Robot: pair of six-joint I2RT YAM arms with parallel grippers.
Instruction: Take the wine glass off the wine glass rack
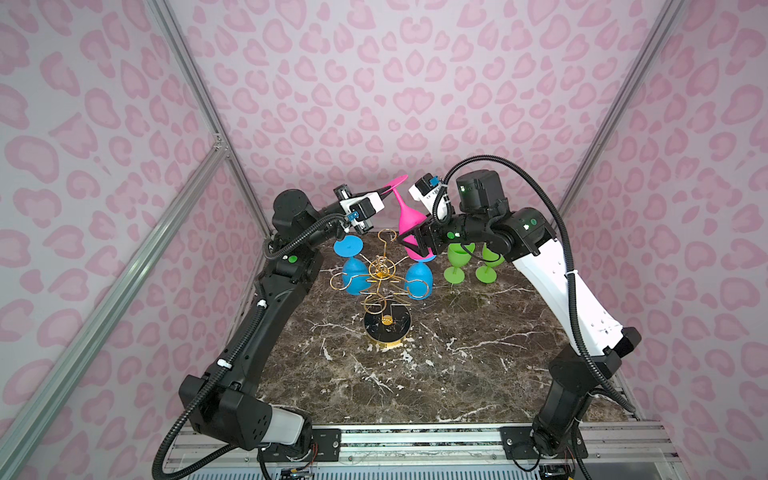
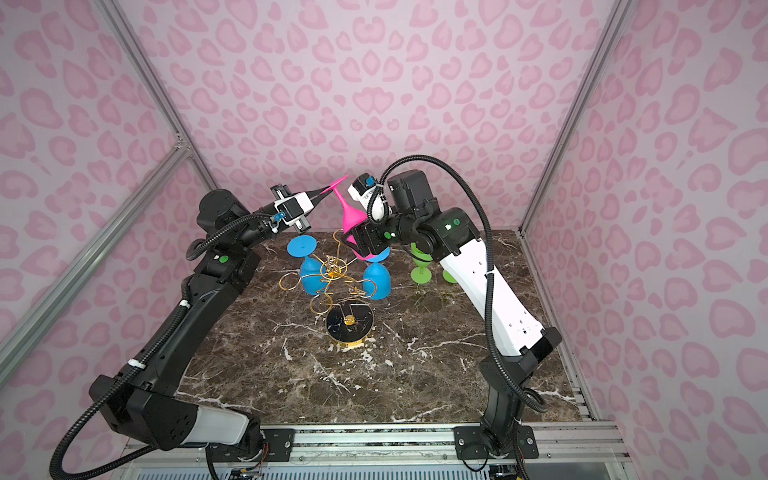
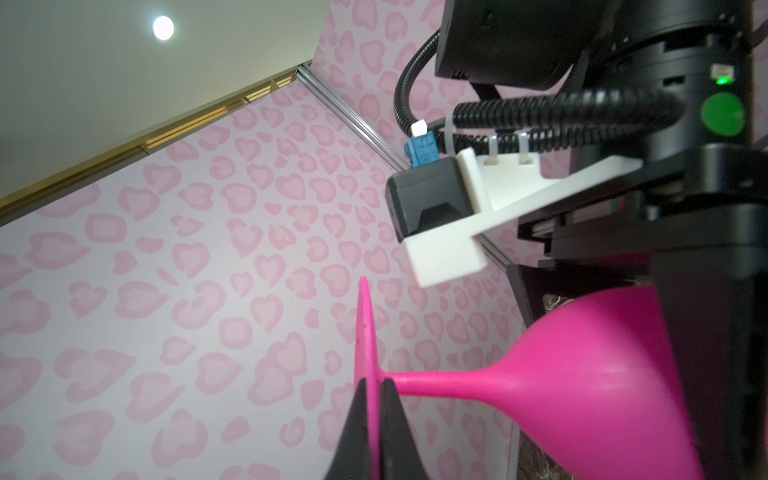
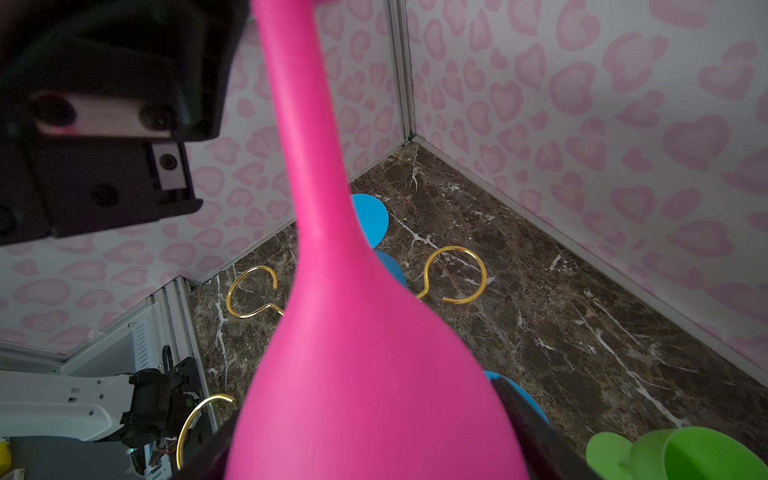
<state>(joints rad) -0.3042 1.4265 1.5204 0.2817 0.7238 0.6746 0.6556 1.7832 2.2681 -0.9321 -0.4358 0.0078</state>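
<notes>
A pink wine glass hangs tilted in the air above the back of the gold wire wine glass rack, foot up and bowl down. My left gripper is shut on the thin edge of its foot. My right gripper has a jaw on each side of the bowl. Whether those jaws press on the bowl does not show. No part of the pink glass touches the rack.
Two blue glasses hang upside down on the rack's loops. The rack's round black base stands mid-table. Two green glasses stand at the back right, under my right arm. The pink patterned walls are close behind.
</notes>
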